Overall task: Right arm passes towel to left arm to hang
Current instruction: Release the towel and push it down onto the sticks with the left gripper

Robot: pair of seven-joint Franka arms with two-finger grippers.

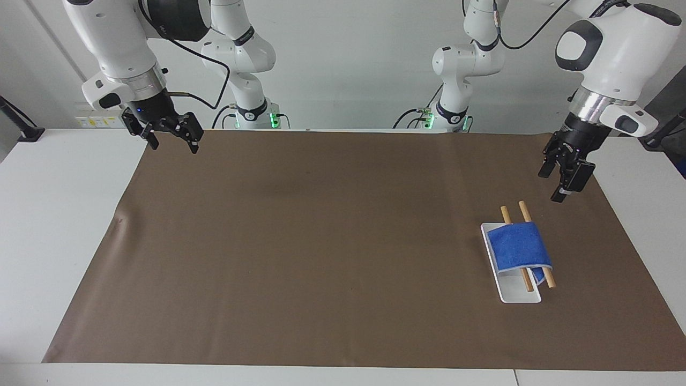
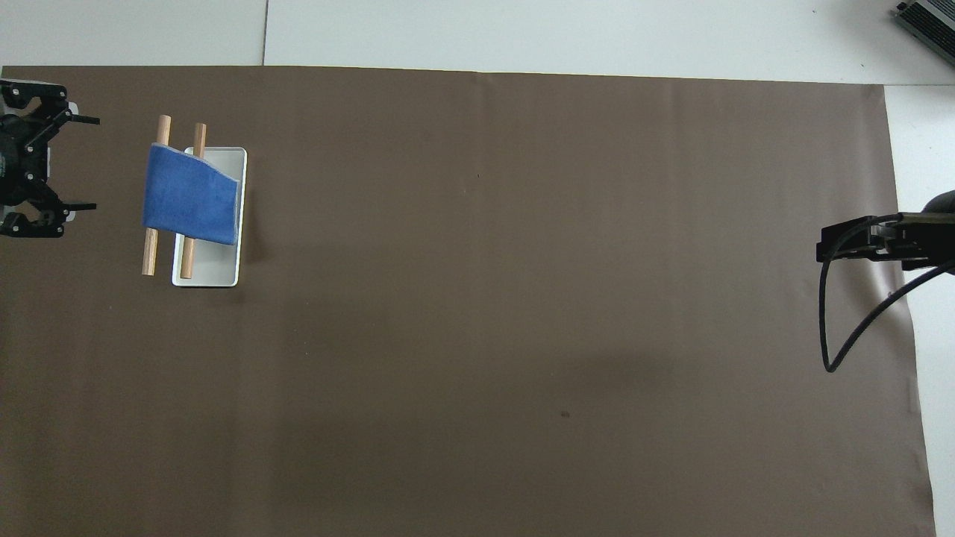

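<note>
The bright blue towel (image 1: 520,244) hangs folded over two wooden rods (image 1: 523,211) of a small rack with a white base (image 1: 517,294), toward the left arm's end of the table; it also shows in the overhead view (image 2: 190,195). My left gripper (image 1: 553,187) is open and empty, up in the air over the brown mat beside the rack, apart from the towel; in the overhead view (image 2: 83,162) its fingers are spread wide. My right gripper (image 1: 172,145) is open and empty over the mat's corner at the right arm's end, and shows in the overhead view (image 2: 822,250).
A brown mat (image 1: 321,241) covers most of the white table (image 1: 53,225). A black cable (image 2: 843,328) loops down from the right wrist. A dark clamp (image 1: 21,126) stands at the table's edge by the right arm.
</note>
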